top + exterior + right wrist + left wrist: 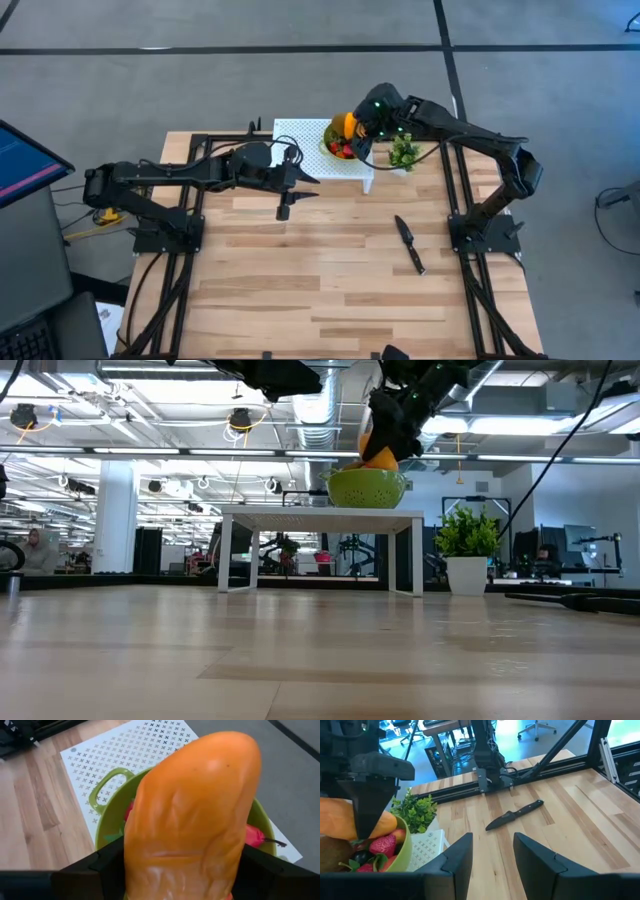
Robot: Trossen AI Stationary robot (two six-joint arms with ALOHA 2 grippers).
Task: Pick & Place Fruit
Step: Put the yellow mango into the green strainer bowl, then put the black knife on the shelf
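An orange-yellow mango (192, 815) is in my right gripper (360, 127), right over a green bowl (367, 488) with handles. The bowl stands on a small white perforated stand (305, 140) at the table's far side. Red berries (380, 845), dark pieces and a brown kiwi (330, 855) lie in the bowl. My left gripper (492, 855) is open and hovers over the table just near of the stand's left part (300, 185), touching nothing. My right gripper pinches the mango between its two fingers (107, 865), one on each long side of the fruit (145, 860). It comes from above, slanting down. The mango's lower end (380, 460) is at the bowl's rim; whether it rests on the fruit inside cannot be told.
A small green potted plant (403, 153) stands right of the stand, close under my right arm. A slim black knife (408, 243) lies on the wood nearer the right side. Black frame rails (455, 190) run along both table sides. Bare wood (330, 290) lies near.
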